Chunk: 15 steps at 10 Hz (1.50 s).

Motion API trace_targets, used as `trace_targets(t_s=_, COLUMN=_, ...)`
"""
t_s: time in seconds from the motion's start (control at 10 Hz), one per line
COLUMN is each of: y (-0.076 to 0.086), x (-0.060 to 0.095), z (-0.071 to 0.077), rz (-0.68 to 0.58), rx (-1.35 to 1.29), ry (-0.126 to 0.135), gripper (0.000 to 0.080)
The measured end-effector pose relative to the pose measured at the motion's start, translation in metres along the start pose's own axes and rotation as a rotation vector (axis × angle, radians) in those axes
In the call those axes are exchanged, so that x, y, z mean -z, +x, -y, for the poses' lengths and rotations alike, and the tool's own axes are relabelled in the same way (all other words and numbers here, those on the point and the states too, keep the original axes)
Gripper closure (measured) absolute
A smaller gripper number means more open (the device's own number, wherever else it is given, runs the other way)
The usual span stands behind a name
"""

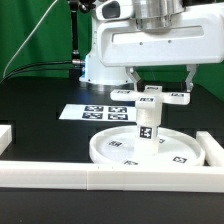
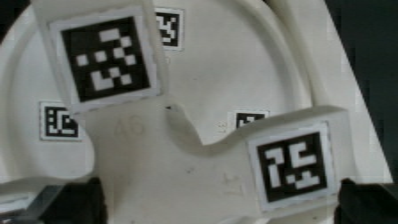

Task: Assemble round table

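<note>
The large rimmed round disc (image 1: 122,150) lies flat on the black table. The short thick cylinder leg (image 1: 148,126) stands upright on its centre. The flat cross-shaped piece (image 1: 152,97) sits on top of the leg. My gripper (image 1: 161,85) hangs directly over it, with its jaws spread wide on either side of the cross-shaped piece. In the wrist view the cross-shaped piece (image 2: 178,130) and its tags fill the frame. My gripper (image 2: 210,200) shows there only as dark fingertips (image 2: 32,198) in the corners.
The marker board (image 1: 95,111) lies flat behind the disc toward the exterior view's left. White border rails run along the front (image 1: 100,177), the left (image 1: 5,136) and the right (image 1: 212,152). The robot base (image 1: 100,60) stands behind.
</note>
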State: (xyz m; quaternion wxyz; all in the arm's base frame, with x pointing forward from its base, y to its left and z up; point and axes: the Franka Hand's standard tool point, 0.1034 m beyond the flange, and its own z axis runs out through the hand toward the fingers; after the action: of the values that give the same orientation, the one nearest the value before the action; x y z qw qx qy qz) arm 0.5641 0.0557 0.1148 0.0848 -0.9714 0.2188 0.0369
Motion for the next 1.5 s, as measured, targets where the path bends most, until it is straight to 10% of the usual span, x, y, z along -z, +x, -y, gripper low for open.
trace_targets(t_s=0.4, y=0.003, x=0.030, z=-0.003, rz=-0.010, rx=0.301, ry=0.014, gripper=0.0150)
trace_targets(t_s=1.5, y=0.018, x=0.011, z=-0.022, rz=-0.023, rx=1.213, ry=-0.045, gripper=0.0150)
